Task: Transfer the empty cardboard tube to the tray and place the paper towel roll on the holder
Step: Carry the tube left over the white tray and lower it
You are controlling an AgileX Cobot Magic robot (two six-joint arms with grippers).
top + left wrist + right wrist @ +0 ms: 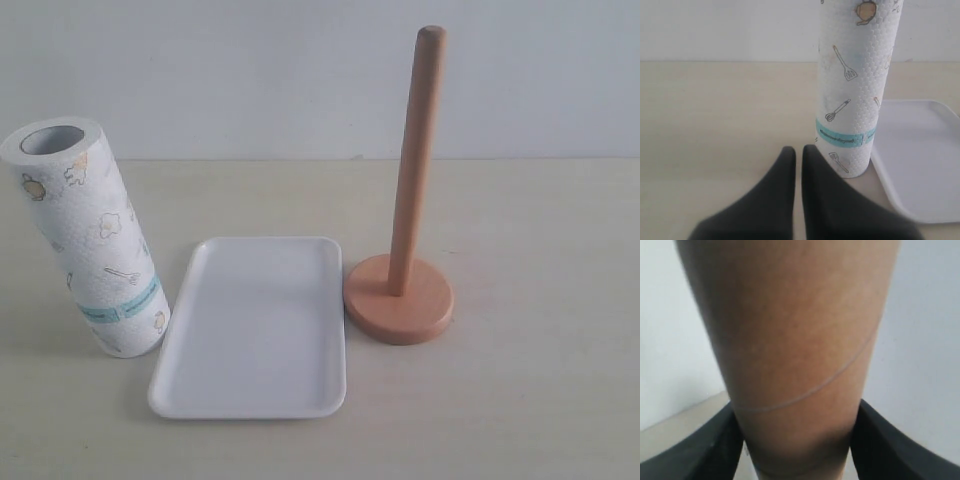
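The brown empty cardboard tube [795, 340] fills the right wrist view, and my right gripper [797, 440] is shut on it, one dark finger on each side. Neither shows in the exterior view. The white printed paper towel roll [85, 240] stands upright, leaning slightly, just left of the white tray [260, 320], which holds nothing. The wooden holder [400, 300] stands right of the tray with its post bare. My left gripper [798, 150] is shut with nothing in it, well above the table, well back from the paper towel roll [855, 90] and the tray [920, 160].
A pale wooden tabletop [540, 400] carries everything, with a plain white wall [250, 70] behind. No arm shows in the exterior view.
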